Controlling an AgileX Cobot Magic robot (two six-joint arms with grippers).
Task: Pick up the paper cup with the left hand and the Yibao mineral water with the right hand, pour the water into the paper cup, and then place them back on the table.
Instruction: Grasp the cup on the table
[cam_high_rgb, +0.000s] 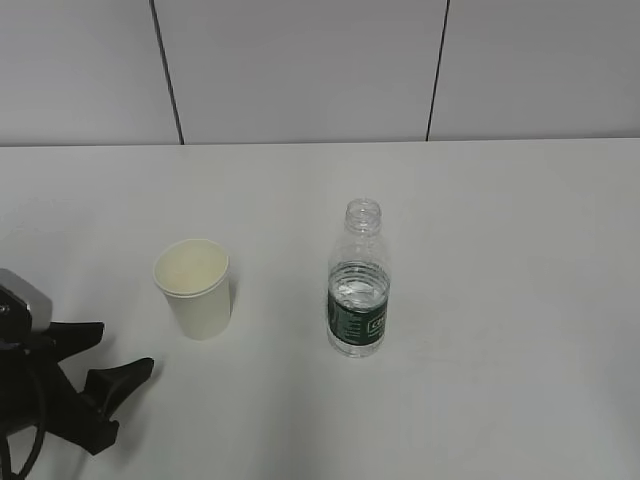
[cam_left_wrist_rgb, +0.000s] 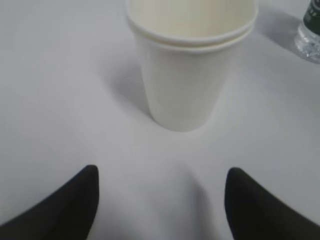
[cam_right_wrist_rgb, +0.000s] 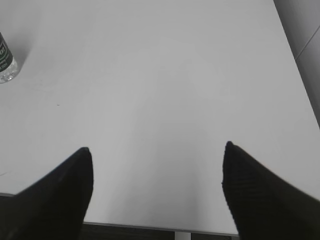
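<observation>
One paper cup (cam_high_rgb: 194, 288): white, tapered, rolled rim, cream inside, upright on matte white table (cam_high_rgb: 500, 250). One Yibao mineral water (cam_high_rgb: 358, 282) bottle: clear ribbed plastic, dark green label band, no cap, partly filled, upright right of cup, apart from it. Two grippers, black, two fingers each. Left hand (cam_high_rgb: 118, 355) low at table's left edge, fingers spread wide, empty, cup just ahead between them, not touching. Right hand (cam_right_wrist_rgb: 157, 172) spread wide, empty, over bare table, bottle well off to its left.
</observation>
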